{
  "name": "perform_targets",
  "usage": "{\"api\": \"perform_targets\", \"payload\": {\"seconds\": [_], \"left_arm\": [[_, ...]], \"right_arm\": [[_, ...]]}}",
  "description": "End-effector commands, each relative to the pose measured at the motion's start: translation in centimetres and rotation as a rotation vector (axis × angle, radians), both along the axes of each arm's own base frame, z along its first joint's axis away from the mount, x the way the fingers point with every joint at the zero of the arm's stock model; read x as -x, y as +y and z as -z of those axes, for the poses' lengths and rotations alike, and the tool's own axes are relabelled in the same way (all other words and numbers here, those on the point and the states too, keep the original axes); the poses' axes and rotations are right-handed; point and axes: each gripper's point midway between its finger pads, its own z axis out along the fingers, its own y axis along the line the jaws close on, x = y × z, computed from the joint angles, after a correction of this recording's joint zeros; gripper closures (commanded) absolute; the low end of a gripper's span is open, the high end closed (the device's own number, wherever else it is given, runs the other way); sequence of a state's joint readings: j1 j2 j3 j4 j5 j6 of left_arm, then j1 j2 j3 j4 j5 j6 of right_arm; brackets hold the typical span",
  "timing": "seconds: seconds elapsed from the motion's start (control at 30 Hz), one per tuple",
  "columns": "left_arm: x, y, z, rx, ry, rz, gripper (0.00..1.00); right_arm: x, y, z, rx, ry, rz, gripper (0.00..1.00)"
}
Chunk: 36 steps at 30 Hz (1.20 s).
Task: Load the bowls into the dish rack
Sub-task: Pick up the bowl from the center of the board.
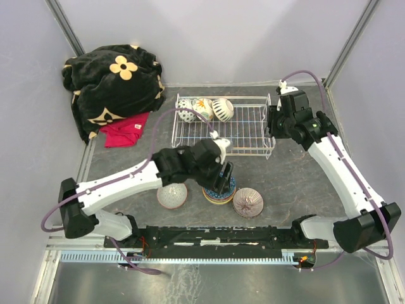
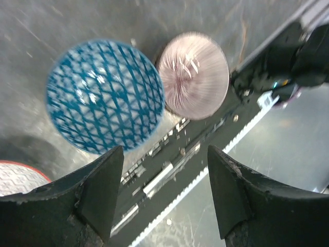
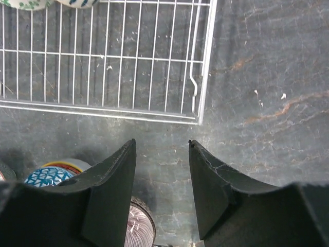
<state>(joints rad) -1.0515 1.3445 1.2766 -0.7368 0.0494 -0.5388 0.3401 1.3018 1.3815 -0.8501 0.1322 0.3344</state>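
Three bowls [image 1: 202, 109] racked at the dish rack [image 1: 247, 126] left end; a stack [image 1: 218, 197] and two loose bowls [image 1: 247, 202] remain by the worktop [image 1: 297, 183] near edge; left gripper [image 2: 164, 154] and right gripper [image 3: 161, 143] both part open, empty.

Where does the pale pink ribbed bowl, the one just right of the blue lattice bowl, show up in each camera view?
Top external: the pink ribbed bowl is at lower centre, right of the blue lattice bowl.
Left wrist: upper centre, right of the blue lattice bowl.
Right wrist: at the bottom edge, mostly cut off.
Shared landmark: the blue lattice bowl, at lower left in the right wrist view.
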Motion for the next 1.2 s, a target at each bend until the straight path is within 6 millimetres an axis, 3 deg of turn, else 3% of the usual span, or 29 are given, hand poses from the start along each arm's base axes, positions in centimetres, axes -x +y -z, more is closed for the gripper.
{"api": "perform_targets", "payload": {"seconds": [0.0, 0.07, 0.23, 0.57, 0.77, 0.93, 1.17], "left_arm": [[2.8, -1.8, 2.0, -0.055, 0.025, 0.031, 0.28], [3.3, -2.8, 3.0, -0.085, 0.027, 0.053, 0.28], [2.4, -3.7, 5.9, -0.171, -0.001, 0.040, 0.28], [0.6, -5.1, 8.1, -0.244, -0.049, 0.033, 0.31], [-0.1, -5.6, 7.6, -0.241, -0.080, 0.027, 0.44], [-0.3, -5.8, 7.8, -0.253, -0.083, 0.031, 0.68], [-0.3, -6.1, 7.6, -0.246, -0.077, 0.038, 0.79]], "right_arm": [[1.3, -0.4, -0.9, -0.018, -0.045, -0.006, 0.46], [1.6, -0.4, -0.6, -0.027, -0.038, -0.006, 0.46], [2.1, -0.1, -0.7, -0.045, -0.035, -0.015, 0.47], [2.7, -0.6, -1.1, -0.036, -0.048, -0.016, 0.46], [2.8, -0.7, -1.0, -0.030, -0.047, -0.017, 0.46], [2.7, -0.5, -0.9, -0.032, -0.046, -0.021, 0.46], [2.6, -0.5, -0.8, -0.033, -0.042, -0.023, 0.47]]}}
